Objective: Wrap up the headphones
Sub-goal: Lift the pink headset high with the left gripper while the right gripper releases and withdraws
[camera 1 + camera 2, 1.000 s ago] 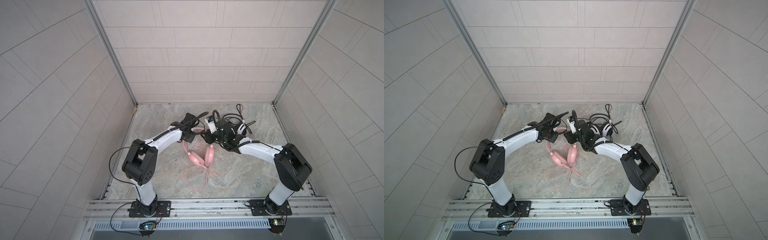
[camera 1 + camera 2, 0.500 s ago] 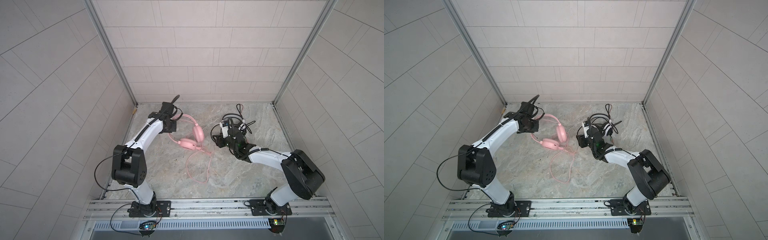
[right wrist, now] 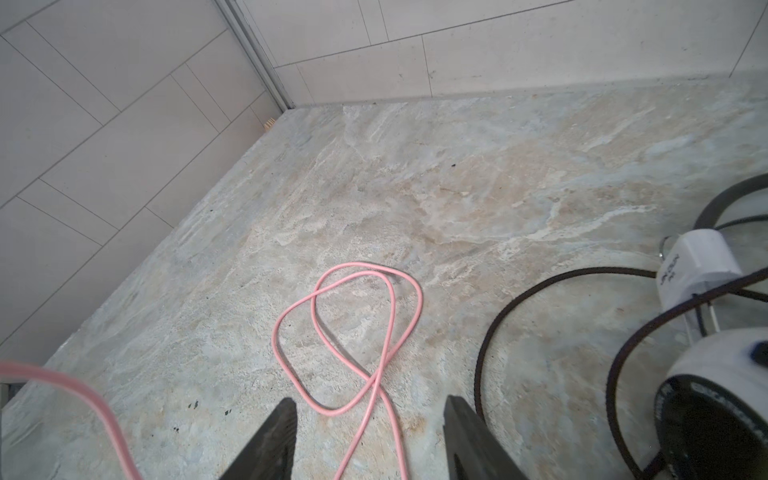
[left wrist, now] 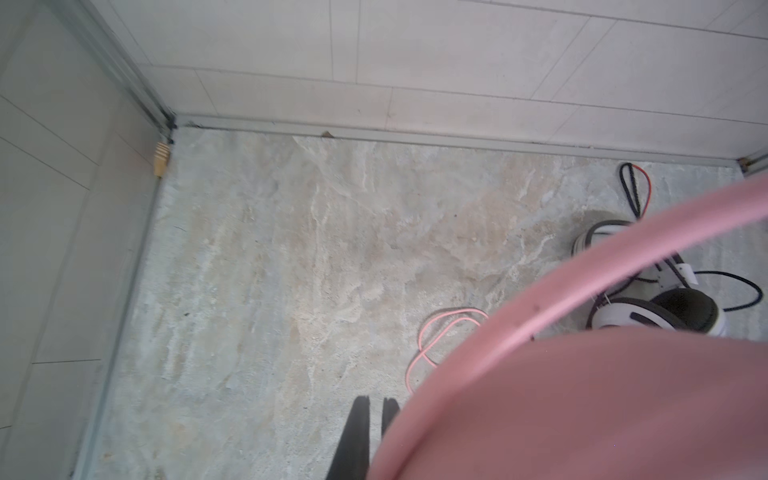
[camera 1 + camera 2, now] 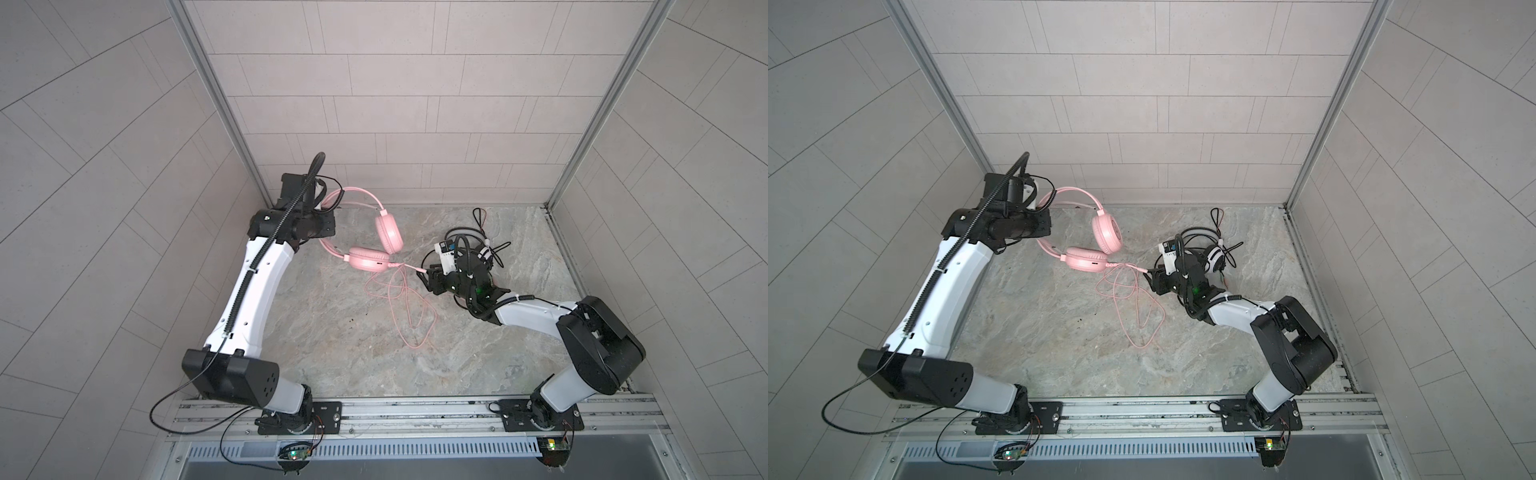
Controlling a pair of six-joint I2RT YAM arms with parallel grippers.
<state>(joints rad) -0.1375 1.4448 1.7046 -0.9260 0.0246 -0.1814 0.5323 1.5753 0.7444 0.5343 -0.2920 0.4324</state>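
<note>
Wrapping is barely begun. The left jaws are closed on the pink headset (image 5: 370, 259) by its headband, holding it up left of centre, and its pink cable (image 3: 375, 380) lies loose on the bench (image 5: 332, 365). The right jaws stand open above that cable, gripping nothing. The white-and-black headset (image 5: 1214, 259), right of centre, lies unwrapped.

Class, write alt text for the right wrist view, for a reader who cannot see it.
The open right gripper frames a looped pink cable on the marble table. A white-and-black headset and its black cable lie to one side, with tiled walls behind.
</note>
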